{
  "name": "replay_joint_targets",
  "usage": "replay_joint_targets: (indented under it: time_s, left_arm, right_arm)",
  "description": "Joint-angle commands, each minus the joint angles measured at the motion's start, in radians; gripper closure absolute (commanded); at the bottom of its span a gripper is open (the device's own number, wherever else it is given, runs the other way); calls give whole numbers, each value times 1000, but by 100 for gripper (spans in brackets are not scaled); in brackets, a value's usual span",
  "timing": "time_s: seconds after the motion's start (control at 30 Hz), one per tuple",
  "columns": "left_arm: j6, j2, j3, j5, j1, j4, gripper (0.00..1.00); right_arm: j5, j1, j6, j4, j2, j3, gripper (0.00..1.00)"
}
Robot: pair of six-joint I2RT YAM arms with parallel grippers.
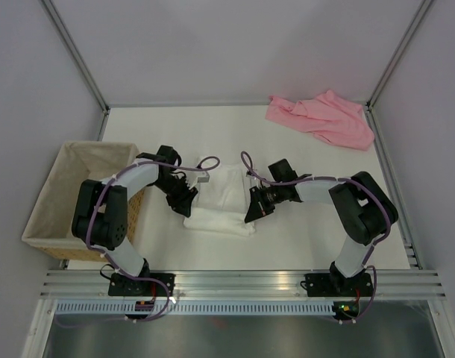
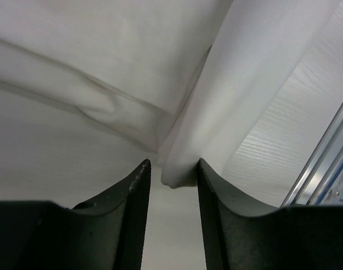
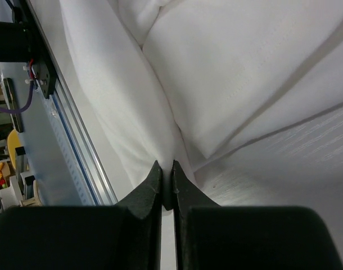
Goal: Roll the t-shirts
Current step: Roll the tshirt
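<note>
Right wrist view, right fingers [image 3: 152, 188] pinching white t-shirt [image 3: 244, 67], mostly cropped

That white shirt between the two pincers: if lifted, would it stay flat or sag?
It would probably sag: the white t-shirt lies in soft folds and creases, so it looks floppy. It is likely light, since the right pincer holds it by only a thin pinched edge.
</note>
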Motion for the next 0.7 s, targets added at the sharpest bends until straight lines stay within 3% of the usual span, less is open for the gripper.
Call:
replay_joint_targets:
  time_s: [0.0, 0.17, 0.23, 0.4, 0.57, 0.67]
  left_arm:
    - [-51, -60, 96, -67, 9, 38, 56]
    - [-51, -210, 41, -152, -13, 195, 53]
    - [-10, -259, -36, -237, -49, 266, 53]
    - [175, -487, -248, -254, -164, 357, 42]
    - [271, -569, -408, -314, -281, 461, 36]
    - [326, -568, -471, -322, -307, 507, 16]
  right_arm:
    - [54, -11, -30, -12, 23, 36, 90]
    - [67, -11, -25, -8, 41, 56, 91]
    - [74, -11, -25, -15, 51, 69, 92]
    - [87, -14, -13, 0, 57, 61, 92]
    - [97, -16, 10, 21, 61, 58, 92]
    - [97, -16, 7, 23, 66, 61, 92]
